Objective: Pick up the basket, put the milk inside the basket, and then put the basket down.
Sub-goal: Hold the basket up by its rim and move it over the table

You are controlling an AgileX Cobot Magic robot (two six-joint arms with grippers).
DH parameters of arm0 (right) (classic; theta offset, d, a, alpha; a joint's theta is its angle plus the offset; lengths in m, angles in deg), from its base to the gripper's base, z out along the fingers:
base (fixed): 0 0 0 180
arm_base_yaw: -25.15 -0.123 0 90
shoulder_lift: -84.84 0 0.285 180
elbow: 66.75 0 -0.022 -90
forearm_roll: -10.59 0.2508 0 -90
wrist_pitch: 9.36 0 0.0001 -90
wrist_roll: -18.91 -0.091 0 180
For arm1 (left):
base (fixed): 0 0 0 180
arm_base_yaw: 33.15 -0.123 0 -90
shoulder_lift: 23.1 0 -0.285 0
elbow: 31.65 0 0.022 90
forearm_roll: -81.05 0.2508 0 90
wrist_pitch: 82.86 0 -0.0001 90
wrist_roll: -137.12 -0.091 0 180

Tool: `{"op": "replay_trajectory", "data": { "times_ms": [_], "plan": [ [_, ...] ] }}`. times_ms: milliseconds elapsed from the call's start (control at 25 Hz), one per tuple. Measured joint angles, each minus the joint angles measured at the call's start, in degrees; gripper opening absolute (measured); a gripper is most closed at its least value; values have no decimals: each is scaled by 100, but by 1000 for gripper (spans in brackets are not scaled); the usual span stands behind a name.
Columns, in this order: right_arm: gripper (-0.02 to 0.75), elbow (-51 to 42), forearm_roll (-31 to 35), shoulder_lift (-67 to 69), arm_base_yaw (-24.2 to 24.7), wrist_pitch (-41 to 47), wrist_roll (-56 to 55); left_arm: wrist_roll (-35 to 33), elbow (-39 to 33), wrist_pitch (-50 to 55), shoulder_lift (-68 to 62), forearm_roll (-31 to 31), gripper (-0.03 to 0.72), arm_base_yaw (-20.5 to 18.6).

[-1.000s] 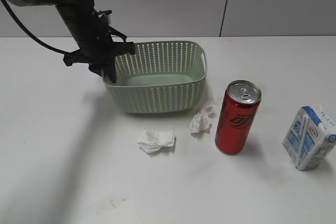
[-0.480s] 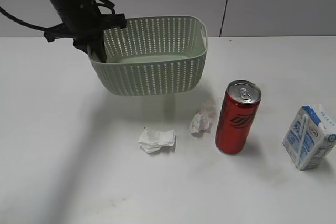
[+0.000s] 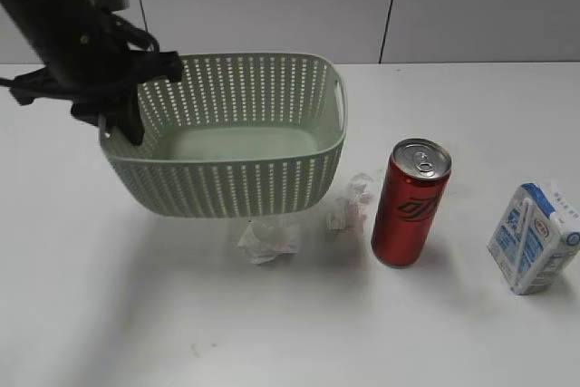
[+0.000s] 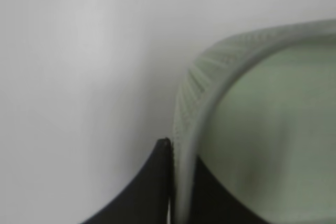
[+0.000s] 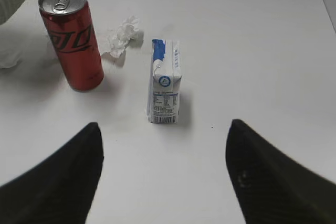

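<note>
Left gripper [image 3: 122, 120] clamped on the basket [image 3: 231, 147] rim, frame left, basket off the table. Right gripper [image 5: 164, 174] jaws apart, low in frame; milk [image 5: 165, 81] upright between them, beside the red can [image 5: 72, 38].

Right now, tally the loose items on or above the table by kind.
basket: 1
red can: 1
milk carton: 1
crumpled paper wads: 2
Total: 5

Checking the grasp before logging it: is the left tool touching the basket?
Touching. The left wrist view shows the left tool closed over the basket rim, a finger on each side.
</note>
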Motion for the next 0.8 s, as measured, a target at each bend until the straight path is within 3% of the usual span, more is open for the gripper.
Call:
{"op": "replay_trajectory", "data": {
  "times_ms": [400,560,800],
  "plan": [
    [572,135,14,329,0,-27,-34,166,-2319,-882,1758,-32,6,0],
    [561,355,173,1324,0,-204,30,179,-2690,-1024,1836,-38,6,0],
    [449,1060,1033,3680,0,-685,662,179,-2741,-1225,1836,-48,4,0]
  ]
}}
